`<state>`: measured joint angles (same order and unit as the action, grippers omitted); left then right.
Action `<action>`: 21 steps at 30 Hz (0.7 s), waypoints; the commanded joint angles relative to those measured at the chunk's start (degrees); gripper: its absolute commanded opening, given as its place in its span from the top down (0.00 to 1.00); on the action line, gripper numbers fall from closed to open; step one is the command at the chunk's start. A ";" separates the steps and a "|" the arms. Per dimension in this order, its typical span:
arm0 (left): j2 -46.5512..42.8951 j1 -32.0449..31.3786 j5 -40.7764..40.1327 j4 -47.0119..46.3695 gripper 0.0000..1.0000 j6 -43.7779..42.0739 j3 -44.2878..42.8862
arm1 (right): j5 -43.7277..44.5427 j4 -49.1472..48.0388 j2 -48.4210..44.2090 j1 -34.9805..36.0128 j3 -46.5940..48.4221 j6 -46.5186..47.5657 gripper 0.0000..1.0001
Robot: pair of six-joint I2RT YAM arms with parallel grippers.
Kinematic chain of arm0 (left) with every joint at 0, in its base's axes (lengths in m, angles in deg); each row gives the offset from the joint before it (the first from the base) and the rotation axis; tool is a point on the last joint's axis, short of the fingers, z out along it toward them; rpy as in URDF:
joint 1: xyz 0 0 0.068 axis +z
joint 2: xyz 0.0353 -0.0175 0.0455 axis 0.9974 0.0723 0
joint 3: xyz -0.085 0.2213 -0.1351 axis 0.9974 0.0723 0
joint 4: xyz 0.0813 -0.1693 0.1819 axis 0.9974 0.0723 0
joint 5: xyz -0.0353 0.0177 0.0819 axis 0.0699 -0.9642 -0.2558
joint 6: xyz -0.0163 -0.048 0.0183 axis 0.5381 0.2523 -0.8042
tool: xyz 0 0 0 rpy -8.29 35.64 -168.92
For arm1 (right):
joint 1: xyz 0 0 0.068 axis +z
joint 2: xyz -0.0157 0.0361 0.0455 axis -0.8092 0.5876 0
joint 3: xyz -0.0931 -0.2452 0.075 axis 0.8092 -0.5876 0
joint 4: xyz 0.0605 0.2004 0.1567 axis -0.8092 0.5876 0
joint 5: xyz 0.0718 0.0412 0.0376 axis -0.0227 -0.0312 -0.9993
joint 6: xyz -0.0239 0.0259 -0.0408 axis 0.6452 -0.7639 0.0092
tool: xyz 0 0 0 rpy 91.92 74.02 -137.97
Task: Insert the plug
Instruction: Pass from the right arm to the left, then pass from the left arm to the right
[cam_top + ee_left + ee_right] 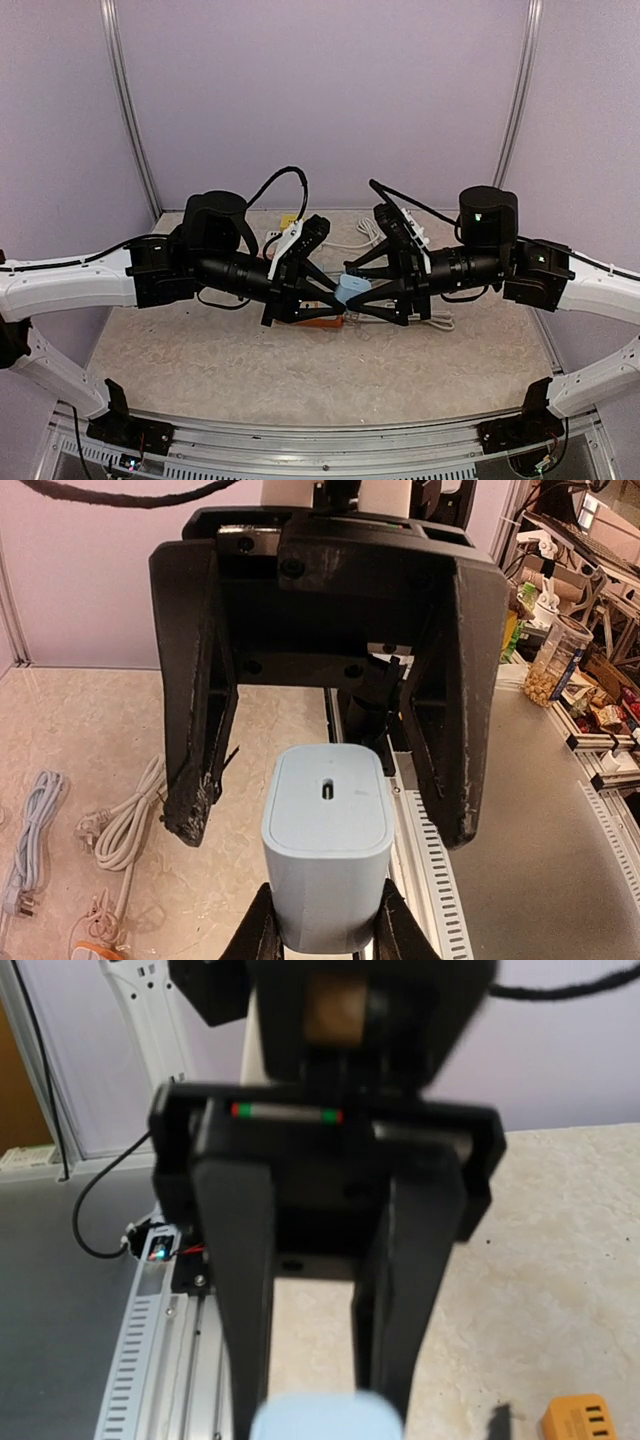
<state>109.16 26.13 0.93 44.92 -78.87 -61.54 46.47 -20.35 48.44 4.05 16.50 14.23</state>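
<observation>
Plug adapter (327, 855) was a pale blue block with rounded corners and a smooth matte skin. The flat face turned toward the left wrist camera carried one small oblong port (328, 791). I could not see its prongs in any view. It hung in the air above the middle of the table (200, 370), between the two arms where they met nose to nose.

The left gripper (330, 922) was clamped on the lower sides of the block, a finger pressed against each flank, and the block sat upright and square in that hold. The right gripper (322, 818) faced it with its fingers spread wide, one on each side of the block and touching neither.

I judged this to be the hand-over step, with the left arm carrying the load. To do it well I would close the right gripper evenly so neither finger clipped a corner and twisted the block. I would also hold the left grip firm until the right one had the block, and check which way the prongs pointed before going down.

Below lay an orange block with dark slots (578, 1422), possibly the socket. White coiled cables (130, 815) lay well off to the side.
</observation>
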 commanded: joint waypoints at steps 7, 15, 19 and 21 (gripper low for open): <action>-0.02 -0.83 -0.81 1.11 1.00 -1.54 -1.02 | -1.09 6.68 2.60 -0.09 5.01 0.99 0.46; -0.65 -0.83 -1.60 4.20 1.00 -3.38 -1.33 | -1.07 16.09 4.24 -0.14 8.77 4.03 0.53; -1.04 -0.82 -1.99 6.43 1.00 -4.44 -1.61 | -1.31 19.16 5.22 -0.14 10.16 4.91 0.57; -1.18 -0.82 -2.24 7.25 1.00 -4.78 -1.78 | -1.94 20.59 6.03 -0.13 10.86 5.40 0.60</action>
<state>109.40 25.69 -0.39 49.38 -81.80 -61.54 45.74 -5.27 52.94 4.05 25.12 17.95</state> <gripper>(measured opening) 0.229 0.419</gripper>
